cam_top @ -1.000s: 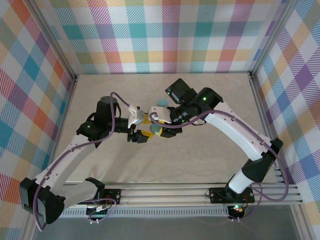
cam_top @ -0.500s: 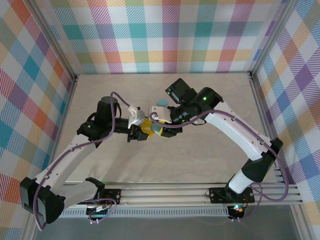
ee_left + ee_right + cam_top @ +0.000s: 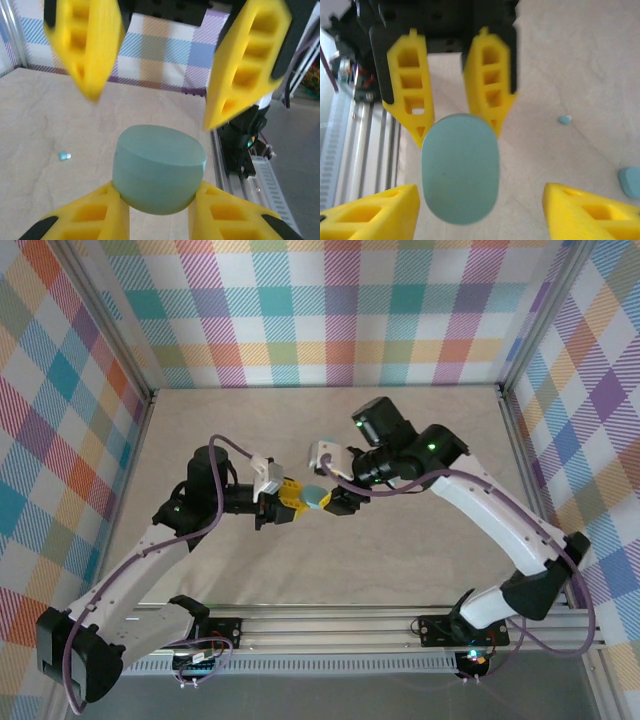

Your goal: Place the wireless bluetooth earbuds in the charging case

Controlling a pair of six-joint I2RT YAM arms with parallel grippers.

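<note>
We found the left gripper (image 3: 458, 131) clenched on the charging case (image 3: 460, 167). Its yellow fingers (image 3: 410, 98) pinched the narrow sides of the pale-blue oval at the centre of the right wrist view, apparently clear of the table (image 3: 240, 430). We judged it was held up this way after being taken from the other arm. The right gripper (image 3: 152, 107) stood spread wide, one finger towards each upper corner of the left wrist view. It faced the case without touching it, so it grasped nothing. The case looked shut to us, with a seam running round it, so we reckoned the lid had to come open first. One earbud (image 3: 63, 155) lay loose on the table at the left of the left wrist view, well apart from the case. We could not identify a pale-blue piece (image 3: 630, 182) cut off by the right edge of the right wrist view.
</note>
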